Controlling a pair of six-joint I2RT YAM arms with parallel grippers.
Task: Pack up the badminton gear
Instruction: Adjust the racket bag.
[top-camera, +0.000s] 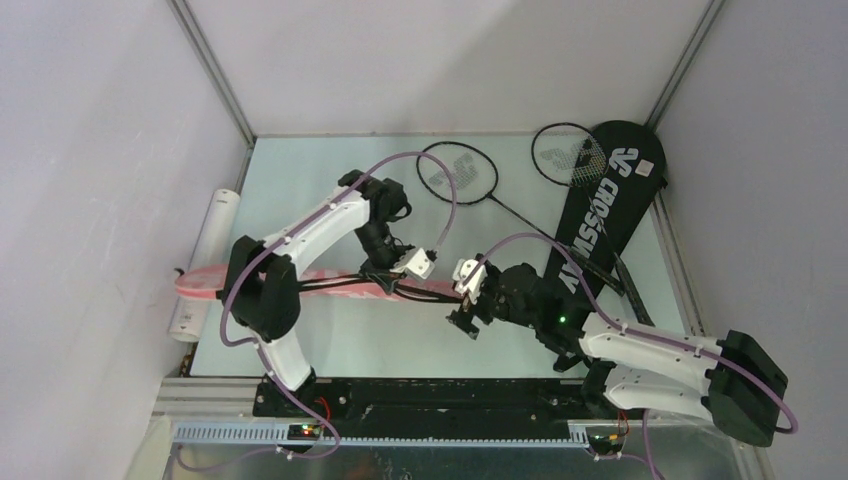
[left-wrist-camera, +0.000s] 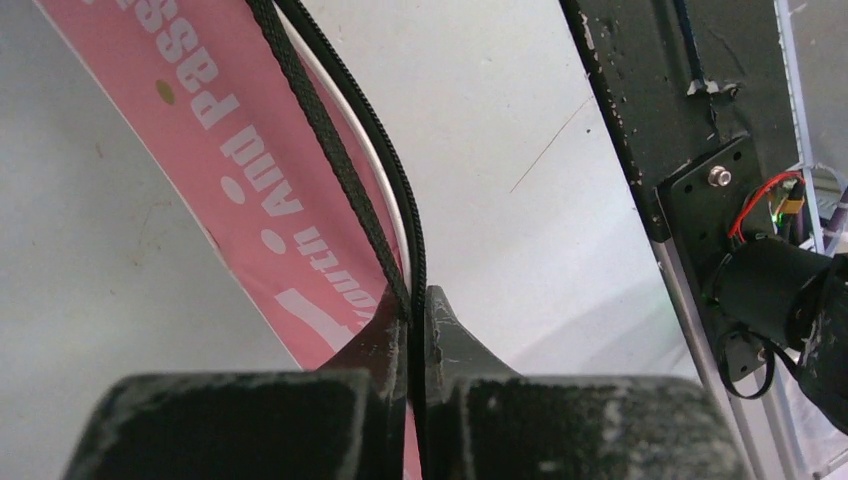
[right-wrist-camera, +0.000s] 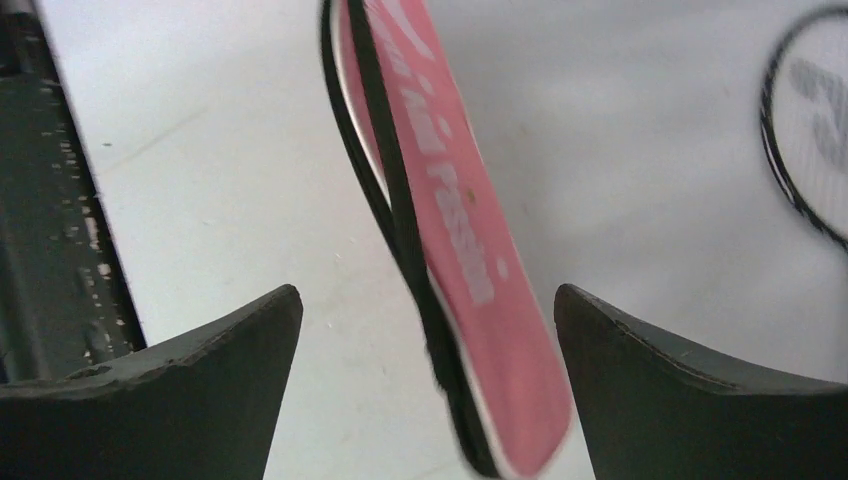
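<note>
Top external view: the pink bag (top-camera: 205, 281) is seen lying across the left half of the table (top-camera: 400, 345), its wide end near the left edge beside the white tube (top-camera: 205, 250) and its narrow end pointed toward the middle. The left gripper (top-camera: 392, 283) is set down on the bag's narrow part; in the left wrist view its fingers (left-wrist-camera: 385, 345) are pressed together on the black edging (left-wrist-camera: 330, 150) that runs along the pink bag (left-wrist-camera: 230, 170), so that the edging is pinched between them. The right gripper (top-camera: 460, 298) is placed at the bag's tip. In the right wrist view its fingers (right-wrist-camera: 200, 360) are spread wide, and the tip of the pink bag (right-wrist-camera: 470, 260) is seen between them, with bare table on both sides and neither finger touching it.

The black bag (top-camera: 600, 210) is laid slantwise at the far right of the table. Two black rackets are found by it: one (top-camera: 458, 172) with its head on the bare table to the left, the other (top-camera: 568, 155) with its head partly on the bag's wide end.
</note>
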